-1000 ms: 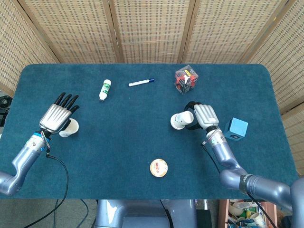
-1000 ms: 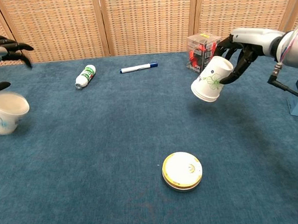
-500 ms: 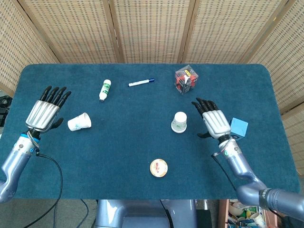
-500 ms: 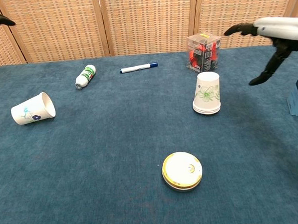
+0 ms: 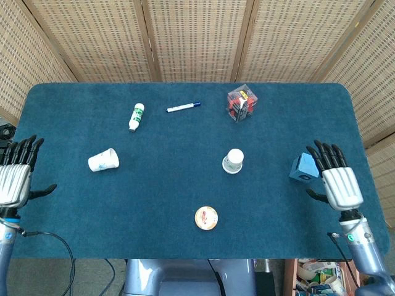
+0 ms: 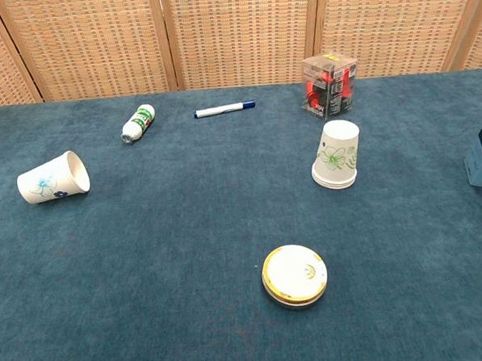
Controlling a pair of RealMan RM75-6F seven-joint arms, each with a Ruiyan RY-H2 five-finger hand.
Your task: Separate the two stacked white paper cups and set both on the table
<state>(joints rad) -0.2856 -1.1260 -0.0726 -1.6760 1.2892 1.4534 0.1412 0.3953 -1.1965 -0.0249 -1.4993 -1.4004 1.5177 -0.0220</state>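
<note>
One white paper cup with a blue flower print (image 5: 103, 160) (image 6: 53, 177) lies on its side at the table's left, mouth facing right. The other white cup, with a green print (image 5: 232, 161) (image 6: 336, 154), stands upside down right of centre. My left hand (image 5: 15, 174) hovers at the far left edge, fingers spread and holding nothing. At the far right edge my right hand (image 5: 336, 179) is likewise spread and holds nothing. Both hands are well apart from the cups and absent from the chest view.
A small white bottle (image 5: 136, 116), a blue-capped marker (image 5: 183, 107) and a clear box with red contents (image 5: 241, 102) lie along the back. A round yellow-rimmed lid (image 5: 206, 217) sits near the front. A blue cube (image 5: 302, 166) stands just left of my right hand.
Both hands have let go of the cups and pulled back to the table's left and right edges. The left cup tipped onto its side; the right cup stands inverted.
</note>
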